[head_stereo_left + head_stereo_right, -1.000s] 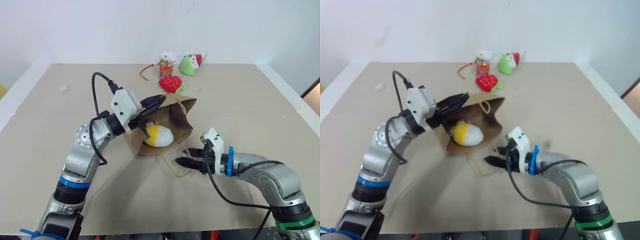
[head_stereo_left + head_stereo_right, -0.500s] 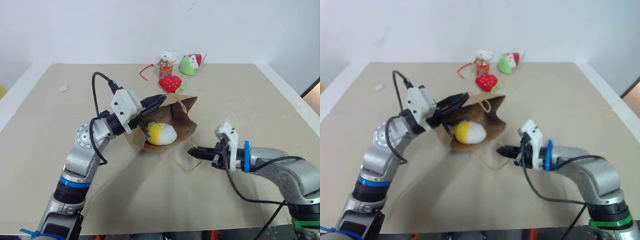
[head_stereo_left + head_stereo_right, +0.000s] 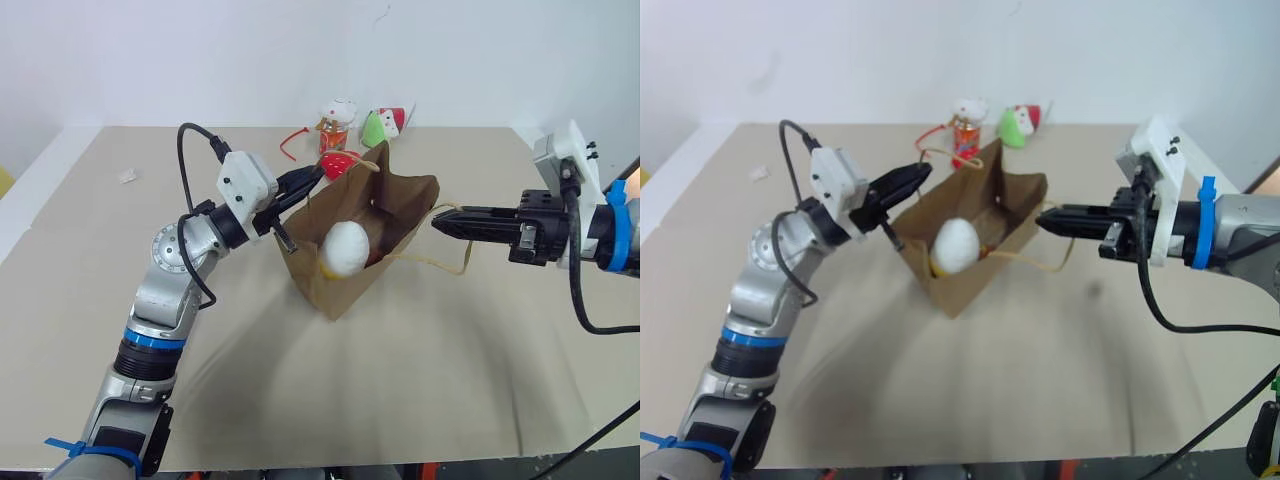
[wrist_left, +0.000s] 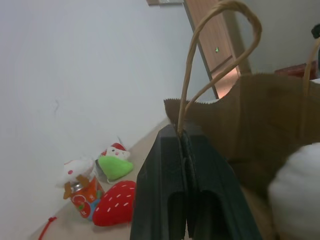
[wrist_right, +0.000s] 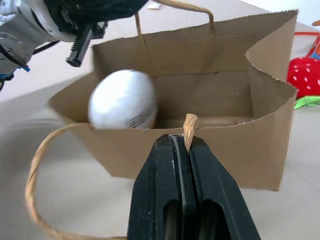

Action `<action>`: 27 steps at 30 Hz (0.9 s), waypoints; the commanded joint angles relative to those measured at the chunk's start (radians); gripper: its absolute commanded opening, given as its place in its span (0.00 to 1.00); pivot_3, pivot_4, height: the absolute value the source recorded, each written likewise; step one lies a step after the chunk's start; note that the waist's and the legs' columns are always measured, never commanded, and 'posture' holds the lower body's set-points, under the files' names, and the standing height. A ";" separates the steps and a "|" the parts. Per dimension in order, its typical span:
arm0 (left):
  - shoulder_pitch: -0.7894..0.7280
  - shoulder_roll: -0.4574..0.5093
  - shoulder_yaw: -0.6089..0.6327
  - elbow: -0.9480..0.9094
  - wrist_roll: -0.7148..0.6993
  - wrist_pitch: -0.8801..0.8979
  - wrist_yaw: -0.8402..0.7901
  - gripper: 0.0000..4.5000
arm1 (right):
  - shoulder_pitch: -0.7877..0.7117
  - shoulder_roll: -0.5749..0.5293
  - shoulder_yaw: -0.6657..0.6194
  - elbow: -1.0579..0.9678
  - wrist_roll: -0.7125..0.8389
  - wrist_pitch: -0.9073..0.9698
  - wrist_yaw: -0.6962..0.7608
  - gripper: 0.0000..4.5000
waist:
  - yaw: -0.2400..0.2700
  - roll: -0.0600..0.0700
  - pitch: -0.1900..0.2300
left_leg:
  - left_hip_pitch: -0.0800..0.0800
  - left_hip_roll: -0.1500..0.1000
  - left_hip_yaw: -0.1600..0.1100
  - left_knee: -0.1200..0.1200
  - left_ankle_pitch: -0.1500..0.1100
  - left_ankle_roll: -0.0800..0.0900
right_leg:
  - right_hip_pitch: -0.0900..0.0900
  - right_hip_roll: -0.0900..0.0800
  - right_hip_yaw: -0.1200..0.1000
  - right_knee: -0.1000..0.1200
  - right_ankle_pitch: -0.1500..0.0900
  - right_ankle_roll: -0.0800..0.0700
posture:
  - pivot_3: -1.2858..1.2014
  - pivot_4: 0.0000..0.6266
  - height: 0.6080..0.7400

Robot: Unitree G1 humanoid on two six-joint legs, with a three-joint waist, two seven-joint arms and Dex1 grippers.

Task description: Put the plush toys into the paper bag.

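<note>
So both arms are basically holding the plain brown kraft paper bag (image 3: 355, 245) open by its twisted-cord handles: left gripper (image 3: 312, 180) clamped tight on the far one, right gripper (image 3: 442, 222) pinched on the near one. The white egg-shaped plush toy (image 3: 343, 248) sits at the mouth, probably sliding in.

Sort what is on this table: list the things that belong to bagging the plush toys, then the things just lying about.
Belongs to the job:
paper bag
egg-shaped plush in the bag
strawberry plush
green Santa-hat plush
white plush on the orange can

Lying about:
red cord
small white scrap
</note>
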 commanded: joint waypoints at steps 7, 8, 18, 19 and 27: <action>0.017 -0.049 -0.020 0.005 0.027 0.008 0.049 0.00 | -0.087 0.158 0.210 0.113 -0.238 -0.210 -0.089 0.01 | -0.001 0.000 0.000 | 0.001 0.001 0.000 0.001 0.000 0.000 | 0.000 0.001 0.000 0.000 0.000 0.000 | 0.52 0.24 1.00; 0.020 -0.051 -0.020 0.004 0.030 0.009 0.054 0.00 | -0.097 0.173 0.215 0.125 -0.249 -0.223 -0.089 0.01 | -0.001 0.000 0.000 | 0.001 0.001 0.001 0.001 0.000 0.000 | 0.000 0.001 0.000 0.000 0.000 0.000 | 0.52 0.24 1.00; 0.042 -0.031 0.016 -0.020 -0.010 0.054 0.053 0.15 | -0.189 0.246 0.177 0.215 -0.260 -0.221 -0.068 0.18 | 0.000 0.001 0.000 | 0.000 0.000 0.001 0.000 0.000 0.001 | 0.000 0.001 0.000 0.000 0.000 0.001 | 0.52 0.24 1.00; 0.041 -0.030 0.020 -0.021 -0.017 0.056 0.048 0.26 | -0.191 0.242 0.168 0.212 -0.253 -0.219 -0.059 0.29 | 0.000 0.001 0.000 | 0.000 0.000 0.001 0.000 0.000 0.001 | 0.000 0.001 0.001 0.000 0.000 0.001 | 0.52 0.24 1.00; 0.019 -0.010 0.043 -0.018 -0.087 0.105 0.004 0.90 | -0.132 0.171 0.106 0.184 -0.251 -0.234 -0.005 0.95 | 0.001 0.001 0.000 | 0.000 0.000 0.001 0.000 0.000 0.001 | 0.000 0.001 0.000 0.000 0.000 0.001 | 0.52 0.24 1.00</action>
